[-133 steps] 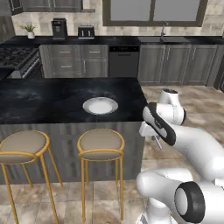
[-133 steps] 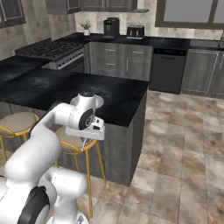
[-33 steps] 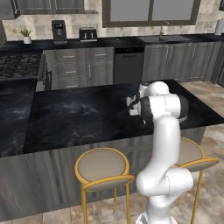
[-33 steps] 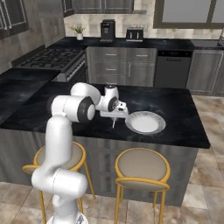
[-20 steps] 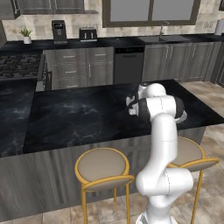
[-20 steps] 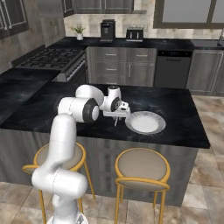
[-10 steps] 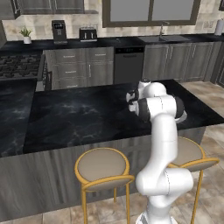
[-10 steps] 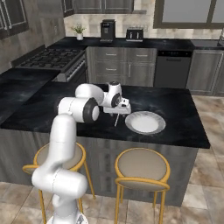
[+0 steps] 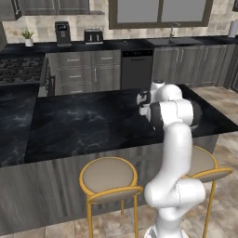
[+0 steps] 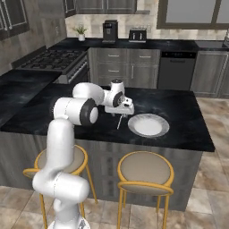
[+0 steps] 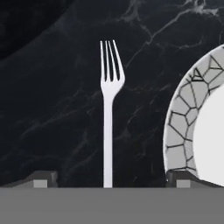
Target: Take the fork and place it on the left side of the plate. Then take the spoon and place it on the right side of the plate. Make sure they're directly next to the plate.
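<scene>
A pale silver fork lies flat on the black, white-veined marble counter in the centre of the hand view, tines toward the top of the frame and its slim, straight handle running down to the bottom edge; the round plate, with its broad rim patterned like cracked grey stone and a smooth white well, curves in from the right edge, near the fork but apart from it, a strip of dark counter showing between them. The gripper hangs just above the handle with its two small dark finger tips spread wide, one at the lower left and one at the lower right of the frame, clamped on nothing; the fork rests on the stone by its own weight, so it reads as set down rather than held.

In the right base view, the gripper hovers over the island at centre frame, the fork a thin light sliver just below it and the plate to its right; the fork lies to the plate's left, which fits the first half of the task, though whether the gap counts as directly next to the plate is a matter of judgement. The spoon cannot be made out; fetching it for the plate's right side looks to be the remaining work.
</scene>
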